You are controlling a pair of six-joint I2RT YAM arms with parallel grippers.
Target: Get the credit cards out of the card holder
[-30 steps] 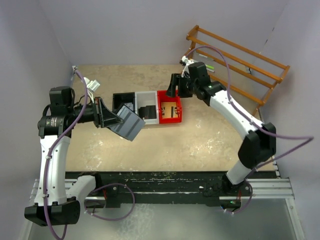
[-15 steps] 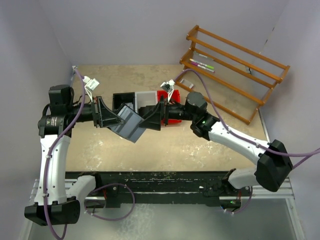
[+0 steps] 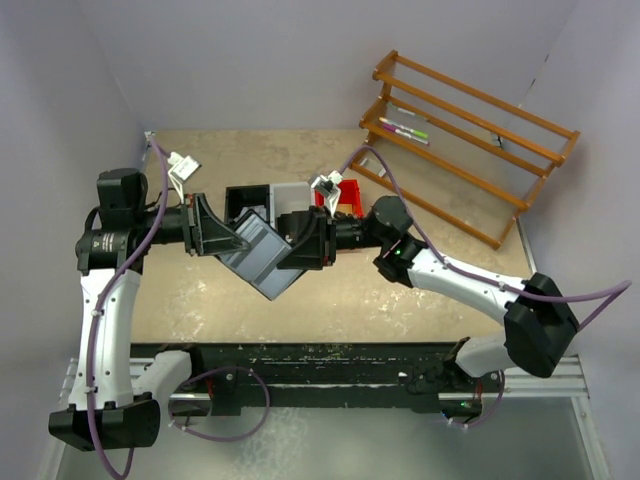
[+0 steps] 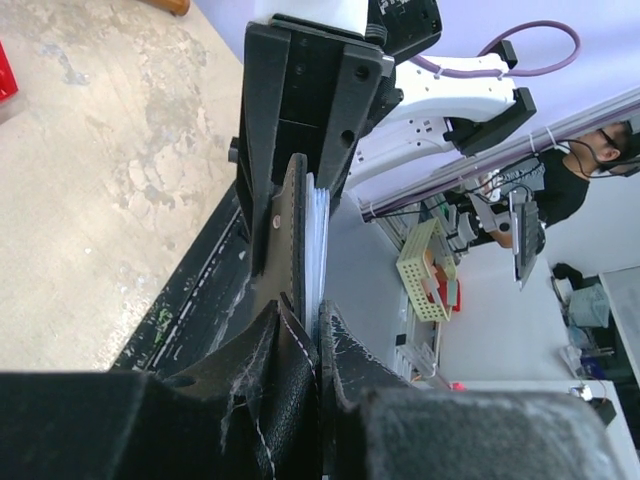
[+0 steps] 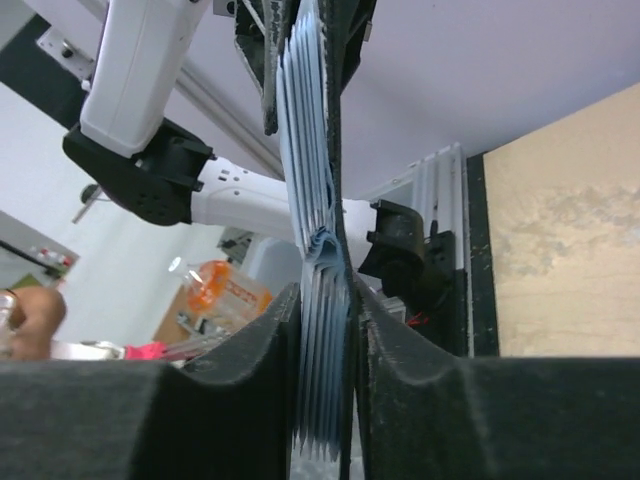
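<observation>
Above the table's middle, a fan of grey-blue credit cards hangs between both arms. My left gripper is shut on the black card holder, whose leather sits pinched between its fingers with the cards' pale edges beside it. From the right, my right gripper is shut on the far end of the stack. In the right wrist view the credit cards fill the gap of that gripper, with a black flap of the card holder against the right finger.
Joined black, white and red trays lie just behind the grippers. A wooden rack holding pens stands at the back right. A white clip on the left arm's cable sits back left.
My right arm swung left from the red tray, opened wide, then closed onto the card stack. The left arm stayed put; the cards tipped slightly lower.
</observation>
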